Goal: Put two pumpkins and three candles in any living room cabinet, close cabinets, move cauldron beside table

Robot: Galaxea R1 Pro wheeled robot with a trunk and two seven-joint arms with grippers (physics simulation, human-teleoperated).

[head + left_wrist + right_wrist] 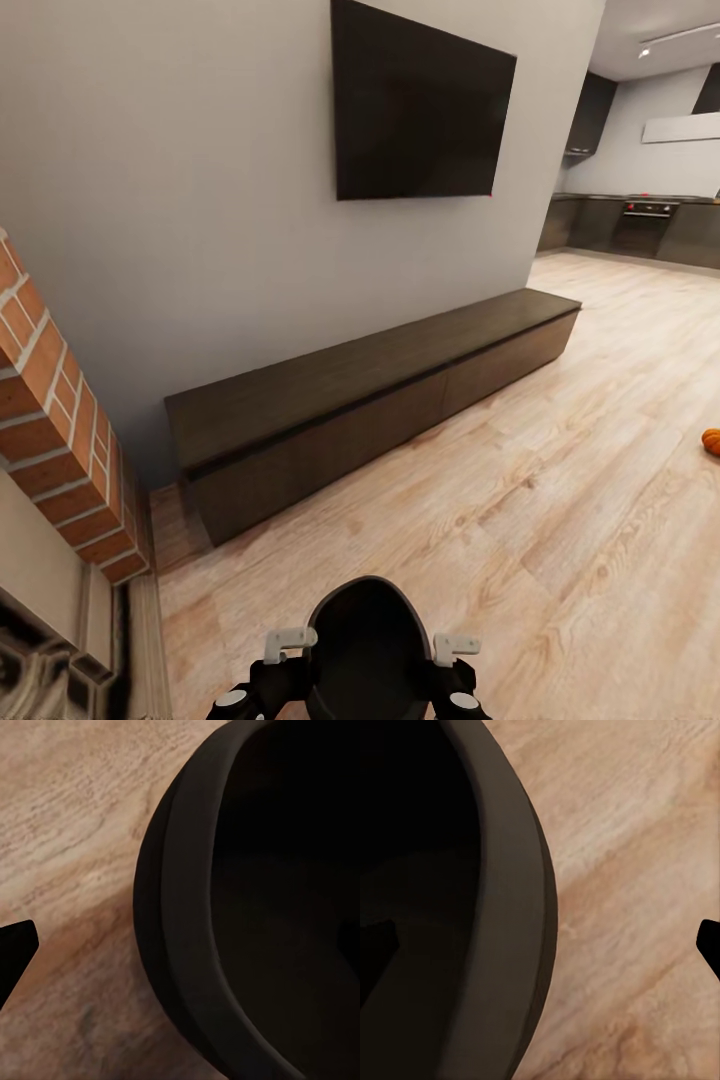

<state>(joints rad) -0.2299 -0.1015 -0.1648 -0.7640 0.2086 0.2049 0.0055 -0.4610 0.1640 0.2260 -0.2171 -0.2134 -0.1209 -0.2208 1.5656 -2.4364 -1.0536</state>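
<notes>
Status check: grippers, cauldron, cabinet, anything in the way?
Both grippers flank the cauldron rim; grip state unclear. Cabinet ahead, all fronts shut. One pumpkin on the floor far right. Brick fireplace close on the left.

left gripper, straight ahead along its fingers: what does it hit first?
Probably the cauldron: its dark rim and wall sit across most of the left wrist view, close in. The plank floor lies beside it. Depth is unclear, so treat this as likely.

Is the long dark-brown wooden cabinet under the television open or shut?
Shut. The long dark-brown wooden cabinet has all its fronts flush, with no drawer pulled out.
</notes>
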